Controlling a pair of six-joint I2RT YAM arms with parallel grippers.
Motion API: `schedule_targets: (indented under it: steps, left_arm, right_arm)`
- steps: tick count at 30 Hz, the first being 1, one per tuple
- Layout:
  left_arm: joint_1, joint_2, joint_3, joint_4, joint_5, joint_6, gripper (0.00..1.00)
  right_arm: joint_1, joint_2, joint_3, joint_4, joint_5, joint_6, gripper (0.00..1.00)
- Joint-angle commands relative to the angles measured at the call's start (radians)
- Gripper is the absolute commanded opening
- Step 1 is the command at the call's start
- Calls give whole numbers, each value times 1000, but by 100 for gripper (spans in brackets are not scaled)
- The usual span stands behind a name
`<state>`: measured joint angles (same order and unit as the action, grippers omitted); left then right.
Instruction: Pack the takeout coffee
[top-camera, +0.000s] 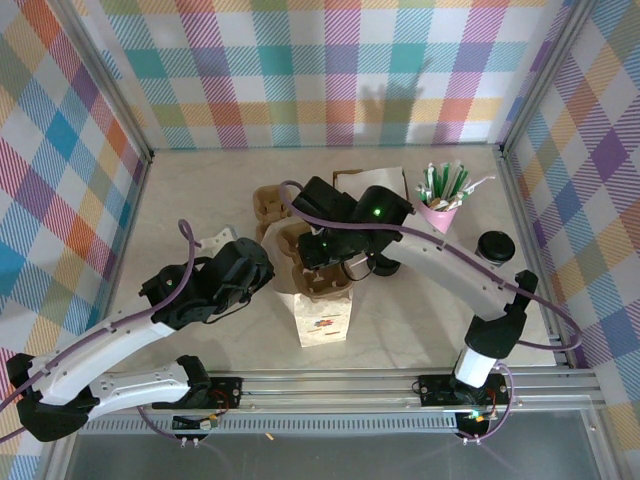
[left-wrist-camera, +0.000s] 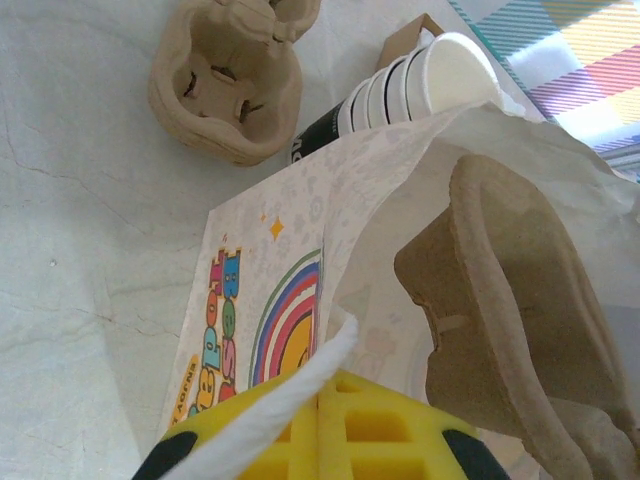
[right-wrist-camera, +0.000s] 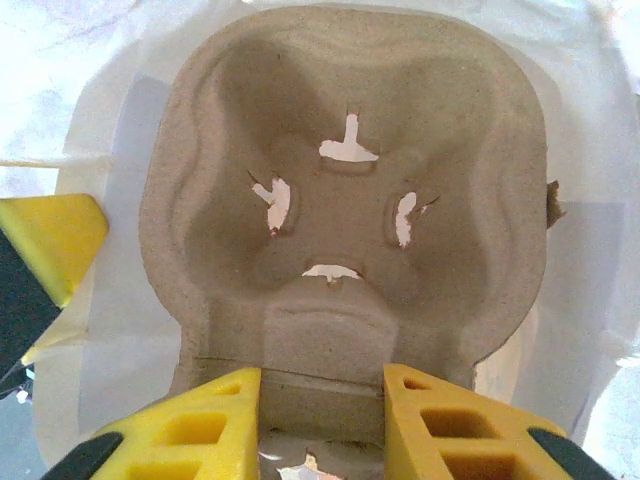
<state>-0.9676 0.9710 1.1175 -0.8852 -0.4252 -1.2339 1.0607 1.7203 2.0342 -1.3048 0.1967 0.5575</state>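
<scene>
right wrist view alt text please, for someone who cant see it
The right gripper grips the middle of a brown moulded-pulp cup carrier, holding it inside a white paper bag.

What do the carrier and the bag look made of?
The carrier looks like molded paper pulp: matte tan, with a rough fibrous surface and torn slit edges. The bag seems to be thin white paper, matte, colour-printed and creased, and light shows through its wall.
</scene>
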Motion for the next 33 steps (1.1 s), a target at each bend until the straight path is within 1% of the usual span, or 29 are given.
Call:
schedule_targets:
  steps: [1, 7, 14, 25, 33]
  left_arm:
    - [-11, 2, 25, -3, 18, 21, 3]
    - [-11, 5, 25, -6, 31, 31, 3]
    - [-13, 30, 34, 5, 61, 53, 3]
    - [-13, 38, 41, 31, 61, 44, 3]
    - [-13, 40, 43, 21, 79, 37, 3]
  right_arm:
    - [-16, 26, 46, -8, -3, -31, 30]
    - [-30, 48, 81, -5, -8, -43, 30]
    - [-35, 60, 68, 15, 0, -49, 30]
    - [-36, 37, -34, 91, 23, -82, 30]
    - [-46, 39, -72, 132, 29, -111, 30]
